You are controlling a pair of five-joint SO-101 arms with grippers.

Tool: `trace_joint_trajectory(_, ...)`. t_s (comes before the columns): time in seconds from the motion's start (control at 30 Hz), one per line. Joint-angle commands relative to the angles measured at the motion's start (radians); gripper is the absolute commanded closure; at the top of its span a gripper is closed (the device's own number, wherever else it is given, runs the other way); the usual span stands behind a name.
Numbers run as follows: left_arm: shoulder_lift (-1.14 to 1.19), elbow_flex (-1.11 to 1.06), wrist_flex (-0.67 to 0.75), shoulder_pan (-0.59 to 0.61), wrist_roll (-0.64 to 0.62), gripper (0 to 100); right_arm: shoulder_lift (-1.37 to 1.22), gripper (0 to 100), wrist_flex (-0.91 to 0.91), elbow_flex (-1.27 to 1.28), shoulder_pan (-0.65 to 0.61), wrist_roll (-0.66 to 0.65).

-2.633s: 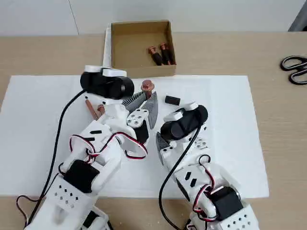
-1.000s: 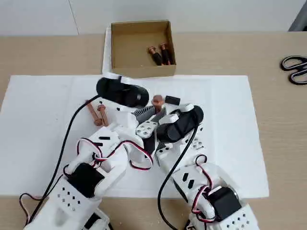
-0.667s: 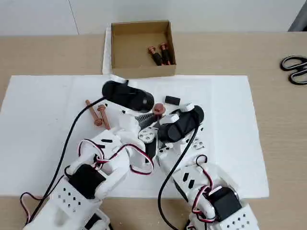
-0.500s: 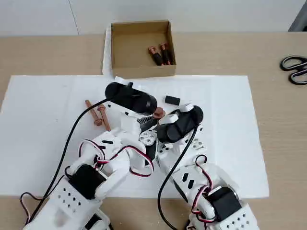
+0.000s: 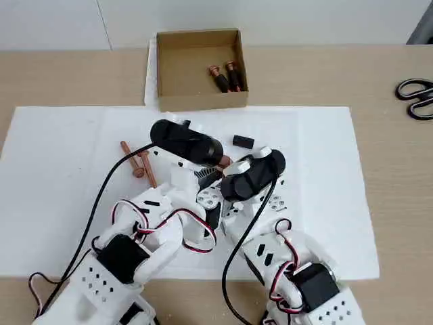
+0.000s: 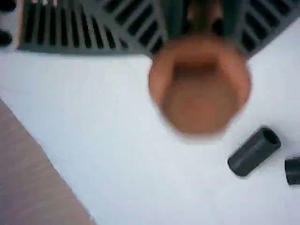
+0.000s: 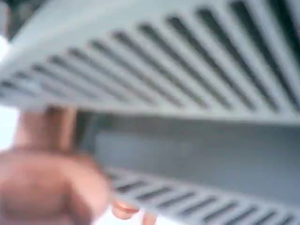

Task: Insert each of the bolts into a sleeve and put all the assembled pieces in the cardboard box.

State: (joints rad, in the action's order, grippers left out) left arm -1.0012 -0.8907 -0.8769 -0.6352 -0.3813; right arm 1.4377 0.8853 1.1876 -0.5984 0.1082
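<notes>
Left pincer [image 6: 200, 21]: clamped on a copper hex-head bolt [image 6: 199, 86], above the white paper sheet [image 5: 54, 203].
Right pincer [image 7: 187, 140]: just beside the left one; how wide it stands cannot be told.
Brown open cardboard box [image 5: 199, 101]: on the wooden table [image 5: 338, 74] beyond the sheet, two sleeved bolts [image 5: 226, 76] inside.
Loose copper bolts [image 5: 139, 162]: two, on the sheet.
Black cylindrical sleeve [image 5: 243, 141]: on the sheet, near the held bolt.

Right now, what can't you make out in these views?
Bolt shank: left wrist view, blurred, behind its own head.
Bolt tip and anything the right arm holds: high view, under both arms; right wrist view, blurred.
Dark piece beside the sleeve: left wrist view, cut by edge.
Scissors: high view, cut by edge.
</notes>
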Motion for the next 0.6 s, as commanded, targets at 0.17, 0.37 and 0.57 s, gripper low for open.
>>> trace_joint_trajectory(0.17, -0.017, 0.056, -0.06, -0.015, 0.0, 78, 0.016, 99.5, -0.025, -0.017, -0.005, 0.008)
trace_joint_trajectory(0.37, -0.02, 0.067, -0.071, 0.032, 0.0, 77, 0.012, 99.5, -0.025, -0.017, -0.002, 0.008)
trace_joint_trajectory(0.57, -0.02, 0.234, -0.276, 0.095, 0.003, 77, 0.01, 99.5, -0.025, -0.017, -0.001, 0.008)
